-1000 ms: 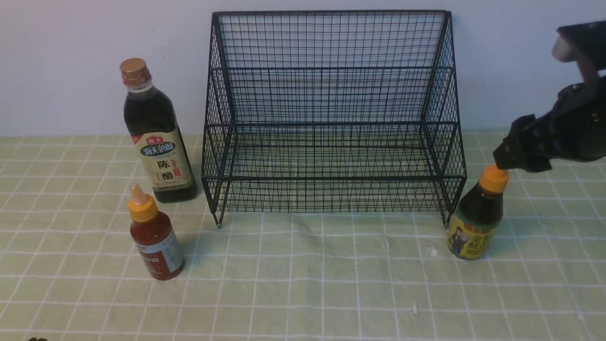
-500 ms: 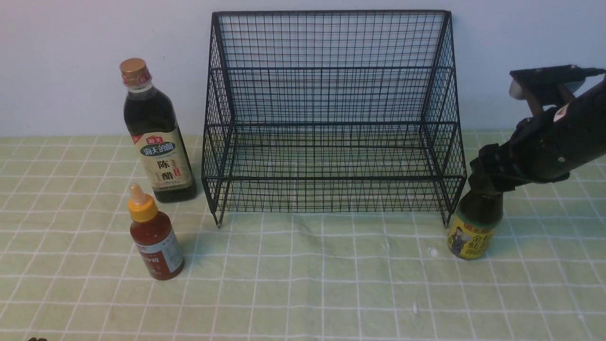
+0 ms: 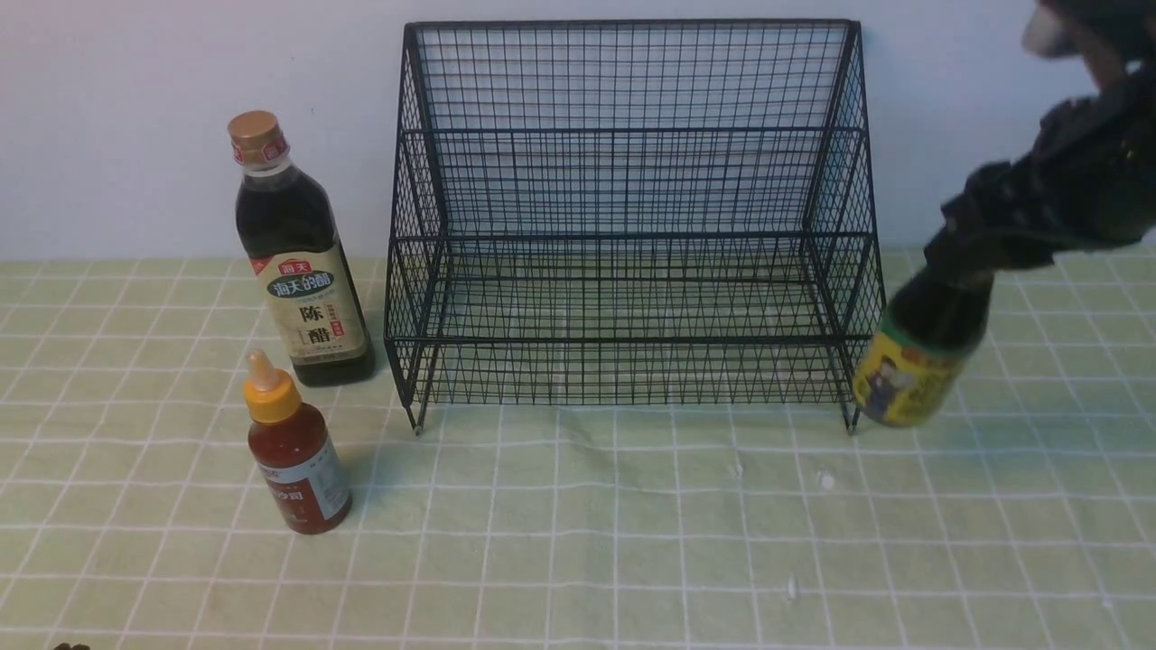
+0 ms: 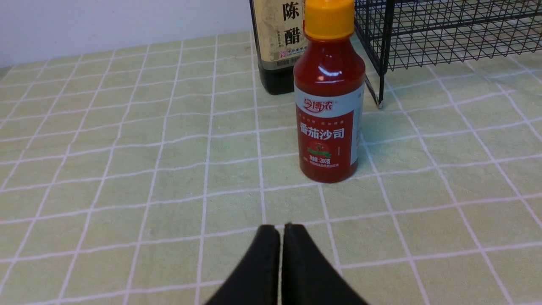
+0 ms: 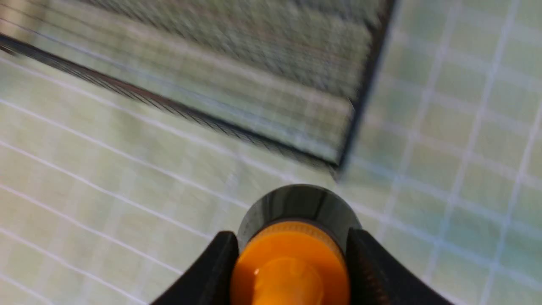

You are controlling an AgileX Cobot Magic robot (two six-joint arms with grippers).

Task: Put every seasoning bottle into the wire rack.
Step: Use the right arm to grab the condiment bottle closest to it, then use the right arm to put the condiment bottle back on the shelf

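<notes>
aloft, dark-sauce bottle in right jaws, near wire rack

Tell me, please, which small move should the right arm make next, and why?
Probably lift the dark-sauce bottle a little higher, then carry it leftward over the wire rack: the right fingers grip its orange cap, its base is off the table, but it hangs beside the rack, below its top.

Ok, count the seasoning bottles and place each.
3: the vinegar bottle and red-sauce bottle stand left of the wire rack; the dark-sauce bottle hangs from the right gripper.
</notes>
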